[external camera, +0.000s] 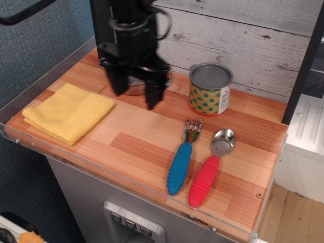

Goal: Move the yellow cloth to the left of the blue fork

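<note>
The yellow cloth (68, 112) lies folded flat at the left end of the wooden counter. The blue fork (181, 161) lies right of centre, blue ribbed handle towards the front, tines towards the back. My black gripper (135, 96) hangs above the counter between them, just right of the cloth's far corner and in front of the metal bowl. Its two fingers (153, 95) point down and stand apart, with nothing between them. It is blurred by motion.
A red-handled spoon (210, 169) lies just right of the fork. A green patterned can (209, 89) stands at the back. A metal bowl (135, 85) sits behind the gripper, mostly hidden. The counter (136, 139) has a clear raised rim at left and front.
</note>
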`<state>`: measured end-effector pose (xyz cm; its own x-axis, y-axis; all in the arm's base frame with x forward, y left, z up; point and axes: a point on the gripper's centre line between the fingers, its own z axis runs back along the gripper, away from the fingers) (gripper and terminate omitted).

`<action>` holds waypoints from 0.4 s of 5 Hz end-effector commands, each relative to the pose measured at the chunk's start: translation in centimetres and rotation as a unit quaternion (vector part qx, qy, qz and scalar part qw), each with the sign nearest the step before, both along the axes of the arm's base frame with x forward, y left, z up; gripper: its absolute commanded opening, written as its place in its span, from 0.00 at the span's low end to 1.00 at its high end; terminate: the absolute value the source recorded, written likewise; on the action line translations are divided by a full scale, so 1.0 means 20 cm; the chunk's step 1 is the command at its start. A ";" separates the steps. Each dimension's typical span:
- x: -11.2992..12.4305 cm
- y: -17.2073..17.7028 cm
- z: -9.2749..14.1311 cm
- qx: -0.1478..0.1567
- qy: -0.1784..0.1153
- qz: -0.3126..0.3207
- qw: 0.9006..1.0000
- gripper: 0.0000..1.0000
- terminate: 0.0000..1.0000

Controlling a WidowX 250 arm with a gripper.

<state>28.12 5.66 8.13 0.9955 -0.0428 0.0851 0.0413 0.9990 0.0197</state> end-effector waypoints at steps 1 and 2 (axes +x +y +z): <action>-0.02 0.27 -0.04 0.027 0.011 0.056 0.998 1.00 0.00; -0.03 0.35 -0.07 0.052 0.007 0.038 0.998 1.00 0.00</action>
<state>27.52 12.32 5.71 0.9987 0.0115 0.0489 -0.0172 0.9927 0.1192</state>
